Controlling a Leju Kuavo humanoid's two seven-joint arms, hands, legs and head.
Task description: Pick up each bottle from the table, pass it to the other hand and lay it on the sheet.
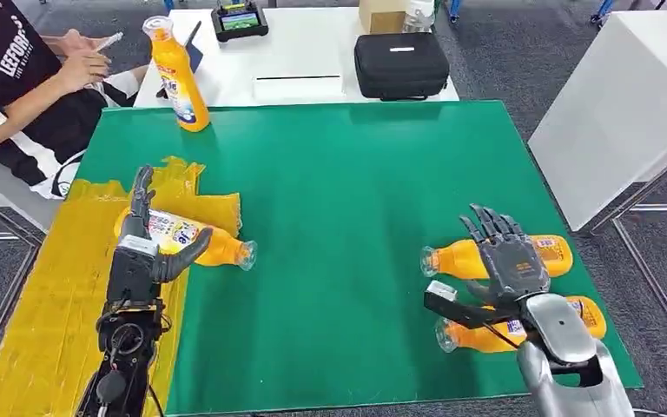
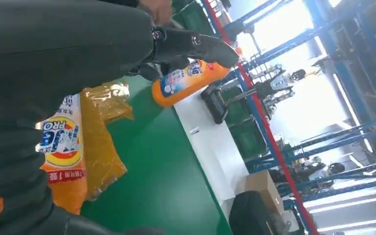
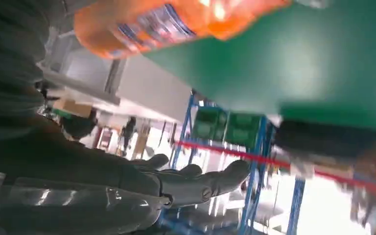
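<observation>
Bottles are what we sort here, and nearest to us lie two orange ones on the green counter (image 1: 356, 174) at our right: the near bottle (image 1: 586, 314) partly under the right wrist, and the far bottle (image 1: 465, 257) just beyond it, its cap pointing toward the middle. Our right hand (image 1: 504, 261) hovers over that far bottle with its fingers (image 1: 486, 224) spread wide and grasping nothing; from the head view we cannot tell whether the palm touches the bottle or hangs just above it. To do this pick well, we judge the hand should come down square across the body of the bottle, not the neck, and close evenly so the round shape does not roll away toward the near bottle beside it. At our left, the left hand (image 1: 143, 248) hangs well above a third bottle (image 1: 213, 243) resting on the yellow sheet (image 1: 43, 287), thumb and fingers spread open in the air; it neither grips nor rests on the bottle, which already lies on the sheet. Farther off, a fourth bottle (image 1: 176, 74) stands upright at the counter's far left corner, well apart from both hands. Beyond it a person (image 1: 26, 87) sits beside a white table with a black case (image 1: 399, 62).
</observation>
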